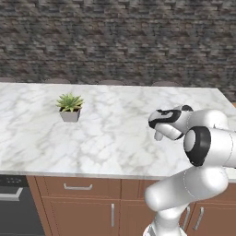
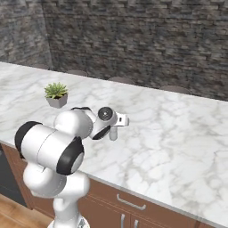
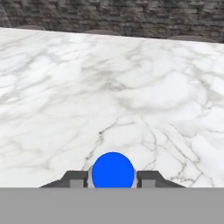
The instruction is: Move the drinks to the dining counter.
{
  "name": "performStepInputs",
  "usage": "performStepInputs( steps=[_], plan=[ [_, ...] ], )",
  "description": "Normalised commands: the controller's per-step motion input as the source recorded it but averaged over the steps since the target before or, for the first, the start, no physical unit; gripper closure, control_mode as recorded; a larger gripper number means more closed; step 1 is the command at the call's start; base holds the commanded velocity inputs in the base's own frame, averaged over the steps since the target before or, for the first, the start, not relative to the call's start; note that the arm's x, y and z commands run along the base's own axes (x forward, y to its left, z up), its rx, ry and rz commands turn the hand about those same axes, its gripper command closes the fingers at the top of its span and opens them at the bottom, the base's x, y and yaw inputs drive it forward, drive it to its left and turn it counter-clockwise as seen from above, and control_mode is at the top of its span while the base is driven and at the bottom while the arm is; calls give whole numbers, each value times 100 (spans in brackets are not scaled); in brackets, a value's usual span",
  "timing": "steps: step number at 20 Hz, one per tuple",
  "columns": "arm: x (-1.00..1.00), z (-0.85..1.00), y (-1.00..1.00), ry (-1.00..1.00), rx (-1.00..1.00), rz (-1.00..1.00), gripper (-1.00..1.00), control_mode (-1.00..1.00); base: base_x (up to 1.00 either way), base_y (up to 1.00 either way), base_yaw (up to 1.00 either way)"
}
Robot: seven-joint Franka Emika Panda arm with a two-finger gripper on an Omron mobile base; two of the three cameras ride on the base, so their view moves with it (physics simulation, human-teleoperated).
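The hand is pinching the blue-capped bottle between its fingers, holding it over the marble tabletop. A potted plant is sitting at ten o'clock.

Counter top: white marble w/ grey veining, veins darker and finer toward the near edge. Cabinet fronts below: warm brown wood, silver handles. Dishwasher front, near left: dark grey to black. Back wall: dark grey-brown rough stone, mottled courses. Plant, far left on the top: spiky green leaves, yellowish tips; pot pale grey. Bottle: whitish, clear; its cap plain saturated blue, a round disc in the hand view. Fingertips either side of cap: dark grey. Arm: glossy white shells, black joint bands.
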Motion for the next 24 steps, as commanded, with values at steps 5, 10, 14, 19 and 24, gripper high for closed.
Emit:
performStepInputs(
  steps=[5, 10, 14, 19, 24],
  plan=[
    [-10, -14, 0, 0, 0, 0, -100, -100, 0, 0, 0],
    [-7, -8, 1, 0, 0, -1, -100, -100, 0, 0, 0],
    [-7, 0, 7, 0, 0, -1, -100, -100, 0, 0, 0],
    [-18, 2, 0, 0, 0, -2, -100, -100, 0, 0, 0],
    [-45, 18, 0, -6, 0, -4, -100, -100, 0, 0, 0]
  ],
)
